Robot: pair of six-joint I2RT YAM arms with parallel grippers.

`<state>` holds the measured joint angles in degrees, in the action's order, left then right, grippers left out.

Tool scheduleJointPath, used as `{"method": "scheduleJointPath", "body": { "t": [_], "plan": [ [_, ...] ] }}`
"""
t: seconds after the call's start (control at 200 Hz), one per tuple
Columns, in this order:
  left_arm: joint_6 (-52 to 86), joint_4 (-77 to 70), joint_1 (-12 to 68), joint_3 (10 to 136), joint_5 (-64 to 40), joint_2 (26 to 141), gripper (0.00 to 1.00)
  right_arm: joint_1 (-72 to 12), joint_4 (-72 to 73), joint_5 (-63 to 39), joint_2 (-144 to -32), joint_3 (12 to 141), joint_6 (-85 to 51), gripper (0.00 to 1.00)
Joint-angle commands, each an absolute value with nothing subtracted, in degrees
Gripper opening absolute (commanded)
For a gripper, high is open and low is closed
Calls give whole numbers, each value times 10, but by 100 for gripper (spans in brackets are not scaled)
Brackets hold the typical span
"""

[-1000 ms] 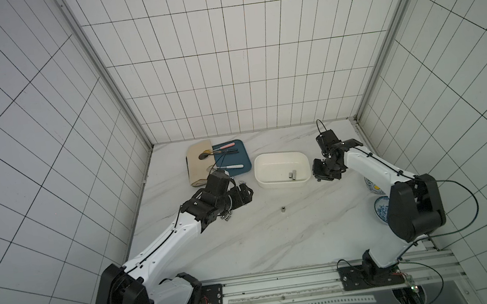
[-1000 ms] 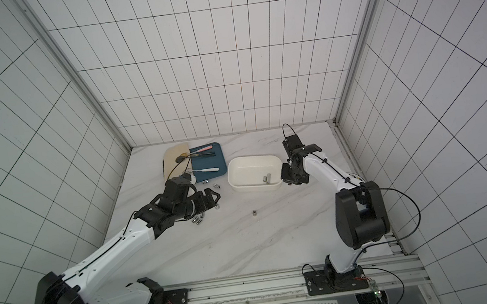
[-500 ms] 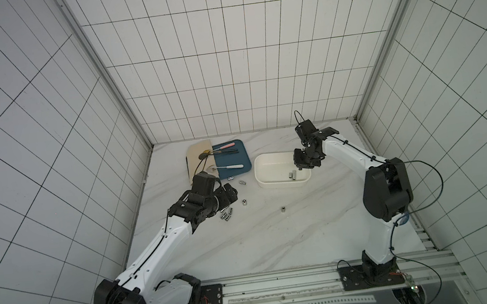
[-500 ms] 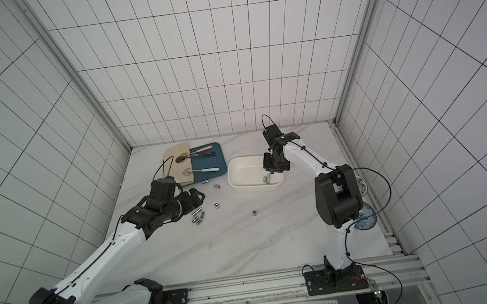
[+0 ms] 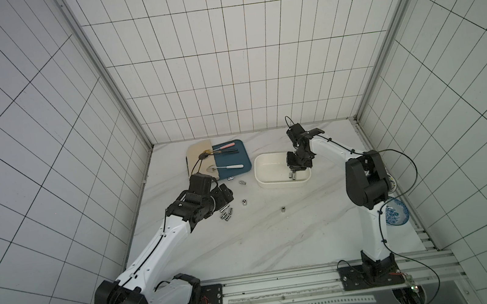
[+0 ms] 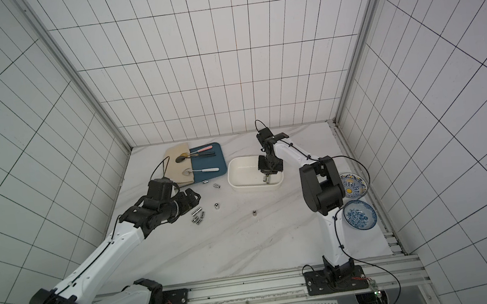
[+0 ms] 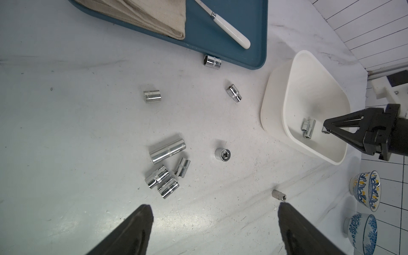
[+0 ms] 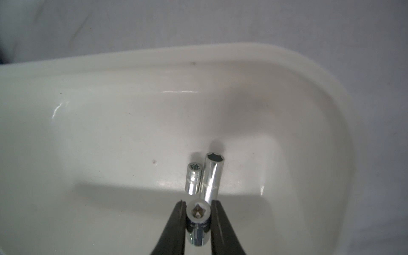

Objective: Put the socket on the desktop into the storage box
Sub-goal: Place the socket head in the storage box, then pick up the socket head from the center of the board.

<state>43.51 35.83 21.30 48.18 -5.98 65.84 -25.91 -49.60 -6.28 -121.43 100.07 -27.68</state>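
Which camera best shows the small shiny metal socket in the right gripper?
The right wrist view: the small shiny metal socket is close up, clamped in the right gripper. The left wrist view shows a glint; in both top views it's tiny.

Beige cloth (image 5: 199, 157) and cutlery (image 5: 233, 167) lie on a dark-blue tray (image 5: 244, 157); blue bowl (image 6: 359, 214) beside yellow-patterned bowl (image 6: 353, 185).

Two sockets (image 8: 209, 176) lie in the storage box (image 5: 258, 170) just ahead of the held socket (image 8: 197, 213) in my right jaws; floor beyond is open. A socket cluster (image 7: 167, 151) lies before my spread left jaws.
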Motion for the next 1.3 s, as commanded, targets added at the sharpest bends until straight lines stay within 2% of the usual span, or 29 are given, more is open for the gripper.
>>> {"method": "scheduleJointPath", "body": {
  "t": [0.0,0.34,0.72,0.805,1.059,1.294],
  "plan": [
    [429,359,209,479,-56,664,92,-265,-512,-64,-1228,1027,-272,23],
    [430,359,204,476,-61,669,92,-267,-514,-61,-1228,1024,-274,31],
    [429,368,202,476,-61,668,91,-271,-508,-57,-1175,994,-272,32],
    [429,370,203,478,-57,669,91,-272,-502,-61,-1158,983,-271,32],
    [419,370,204,487,-53,684,89,-283,-478,-71,-1087,927,-258,40],
    [407,375,214,513,-21,722,88,-302,-433,-98,-997,838,-229,42]
  ]
}}
